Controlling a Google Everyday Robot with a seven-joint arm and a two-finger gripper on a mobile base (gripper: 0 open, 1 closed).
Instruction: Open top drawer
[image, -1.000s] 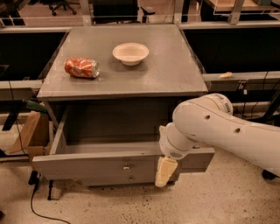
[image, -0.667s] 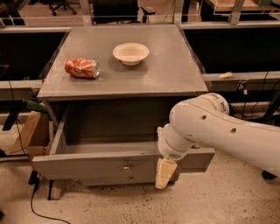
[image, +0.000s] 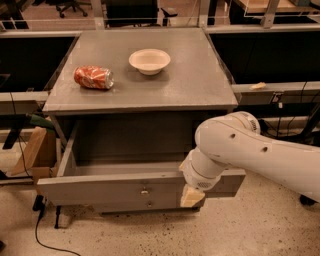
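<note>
Grey cabinet (image: 190, 85), flat top, mid-scene. Dark desks and chair legs behind it at the far side.

On the top:
- crushed red can (image: 93, 77), lying on its side, far-left area
- white bowl (image: 149, 61), upright, right of the can and a little farther back; the two are apart, not touching

Top drawer (image: 100, 187): stands open, drawn toward the near side. Its tall flat front sits well clear of the cabinet body, and the deep grey box shows behind it under the cabinet top. Small round knob (image: 144, 190) at the centre of the front. Just below the front's lower edge, a second small knob (image: 148, 203) on a lower drawer front, of which only a narrow strip shows.

White arm (image: 260, 155): comes in from the right, bulky rounded joint in front of the drawer's right part, covering the upper rim of the front there.

Gripper (image: 192, 196): points down at the near face of the drawer front, right of the centre knob, its cream tip at the front's lower edge. Open or closed: about half open; whether it is moving, cannot tell. Hold on anything: cannot tell. Contact with the front: not clear from this angle.

Left of the cabinet: cardboard box (image: 35, 150) on the floor. Black cable (image: 42, 239) trails over the speckled floor, near-left.
</note>
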